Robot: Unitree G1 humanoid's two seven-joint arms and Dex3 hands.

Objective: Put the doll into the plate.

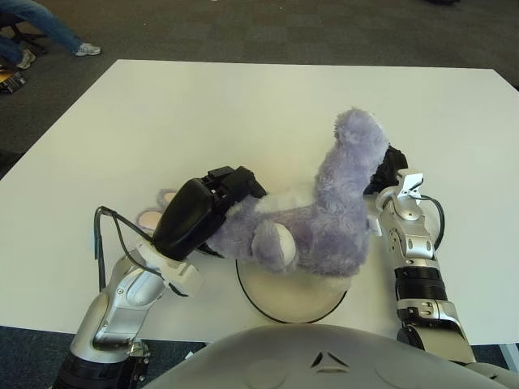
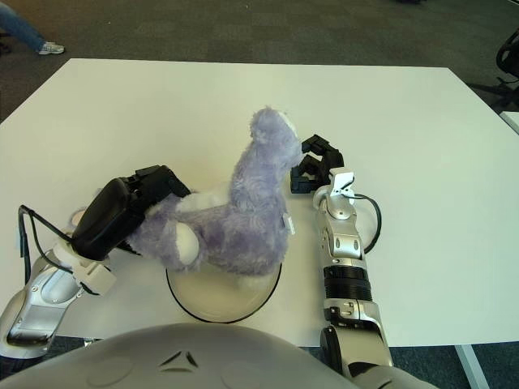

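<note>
A purple plush doll (image 1: 324, 219) lies across a white plate with a dark rim (image 1: 285, 311) near the table's front edge. One thick part of the doll sticks up at the right. My left hand (image 1: 231, 190) is shut on the doll's left side, near its pink ear (image 1: 150, 217). My right hand (image 2: 312, 166) is at the doll's right, with its fingers curled against the raised part. The doll hides much of the plate. The doll (image 2: 235, 223) and the plate (image 2: 219, 311) also show in the right eye view.
The white table (image 1: 243, 105) stretches far behind and to both sides. A cable (image 1: 109, 235) loops off my left forearm. A person's legs (image 1: 49, 24) show on the floor beyond the far left corner.
</note>
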